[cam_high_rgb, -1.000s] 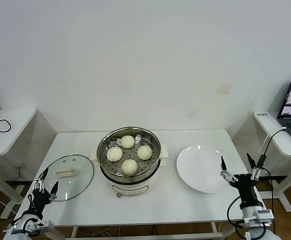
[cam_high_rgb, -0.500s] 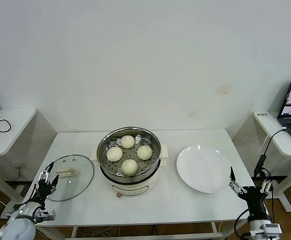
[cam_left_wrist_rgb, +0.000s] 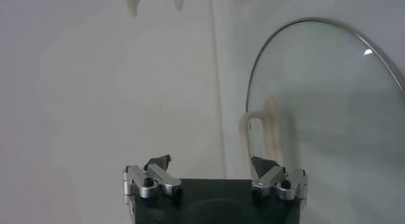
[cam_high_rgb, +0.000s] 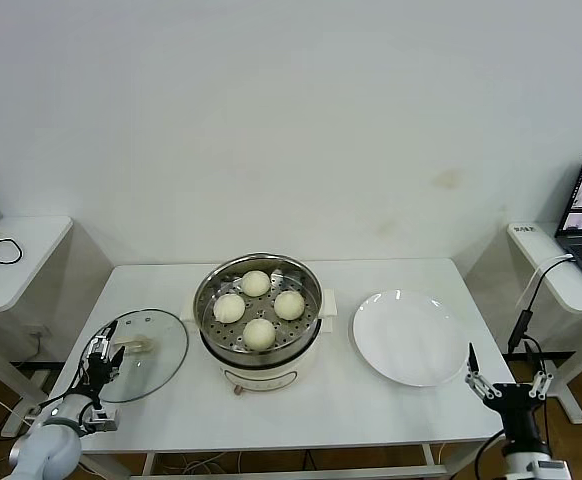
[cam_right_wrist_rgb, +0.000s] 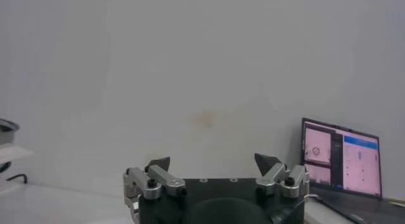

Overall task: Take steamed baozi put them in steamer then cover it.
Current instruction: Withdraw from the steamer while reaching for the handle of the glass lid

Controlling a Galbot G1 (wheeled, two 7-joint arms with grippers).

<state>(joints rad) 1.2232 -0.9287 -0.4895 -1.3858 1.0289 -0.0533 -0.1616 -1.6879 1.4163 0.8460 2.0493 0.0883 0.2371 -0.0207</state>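
Head view: four steamed baozi [cam_high_rgb: 259, 310] sit in the steamer [cam_high_rgb: 259, 318], centre; the cover [cam_high_rgb: 141, 353] lies lower left. Left gripper [cam_high_rgb: 102, 353] spread over its rim; right gripper [cam_high_rgb: 507, 378] spread, lower right.

Left wrist view: I judge covering comes next: centre over the cover's handle [cam_left_wrist_rgb: 261, 131], then close.

Right wrist view: idle.

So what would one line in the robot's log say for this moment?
baozi: four in steamer | cover: on table, off pot | left gripper: open, at cover | right gripper: open, beyond plate

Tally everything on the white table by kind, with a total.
Steamed baozi: 4, all in the steamer
Steamer: 1
Glass cover: 1, lying beside the steamer
White plate: 1
Total: 7
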